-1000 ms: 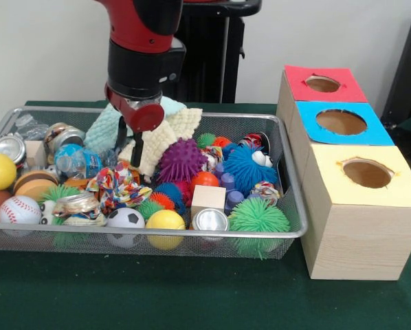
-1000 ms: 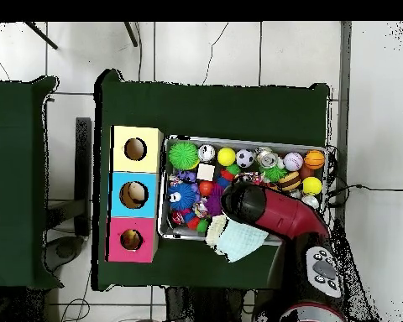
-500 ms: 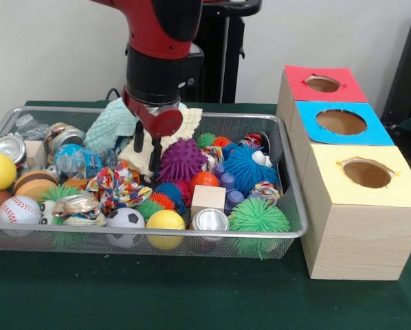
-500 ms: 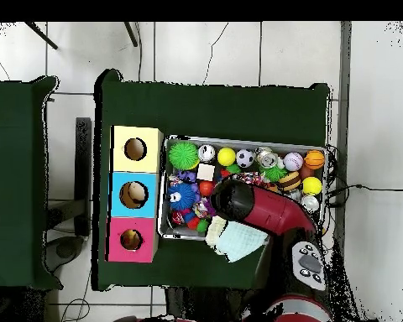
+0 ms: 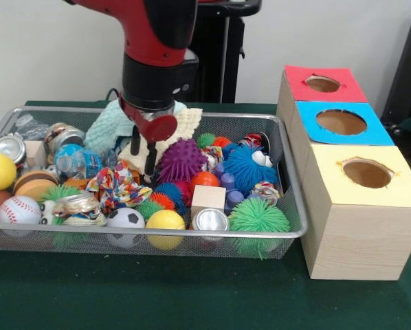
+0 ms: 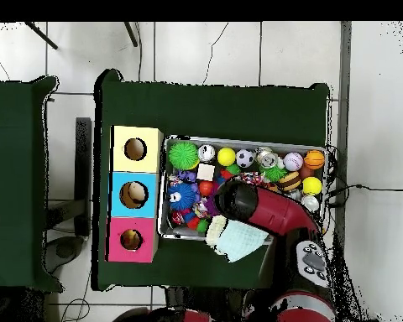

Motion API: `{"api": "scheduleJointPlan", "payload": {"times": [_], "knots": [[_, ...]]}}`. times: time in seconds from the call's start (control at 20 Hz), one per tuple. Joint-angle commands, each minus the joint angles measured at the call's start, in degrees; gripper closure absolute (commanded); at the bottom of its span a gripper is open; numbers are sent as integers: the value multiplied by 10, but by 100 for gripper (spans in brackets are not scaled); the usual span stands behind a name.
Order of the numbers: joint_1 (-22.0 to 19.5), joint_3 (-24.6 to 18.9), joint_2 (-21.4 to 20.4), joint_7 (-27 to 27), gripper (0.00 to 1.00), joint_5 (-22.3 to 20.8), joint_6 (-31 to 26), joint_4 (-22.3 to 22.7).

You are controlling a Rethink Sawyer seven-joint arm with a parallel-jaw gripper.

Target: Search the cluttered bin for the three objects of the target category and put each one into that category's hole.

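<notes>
My gripper hangs open over the back middle of the wire bin. Its two dark fingers point down in front of a cream knitted cloth, just left of a purple spiky ball, and nothing is held between them. A teal cloth lies behind the arm. The bin also holds a blue spiky ball with eyes, a green spiky ball, a wooden block, cans, a baseball and a soccer ball. In the overhead view the red arm hides the gripper.
Three wooden boxes stand in a row right of the bin, each with a round hole: a red top, a blue top and a yellow top. From above they lie left of the bin. Green cloth covers the table.
The arm shifted slightly to the right over the back of the bin, then eased slightly left and lower. The gripper stayed open and the objects in the bin did not move.
</notes>
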State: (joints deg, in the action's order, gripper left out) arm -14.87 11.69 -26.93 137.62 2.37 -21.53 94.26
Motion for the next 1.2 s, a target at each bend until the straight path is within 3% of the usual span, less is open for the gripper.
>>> {"api": "scheduleJointPlan", "payload": {"times": [0.05, 1.2], "knots": [[-29, -38, 24, 32, 0, 7, -8, -25], [-8, -32, 10, 49, 0, 23, -58, -56]]}}
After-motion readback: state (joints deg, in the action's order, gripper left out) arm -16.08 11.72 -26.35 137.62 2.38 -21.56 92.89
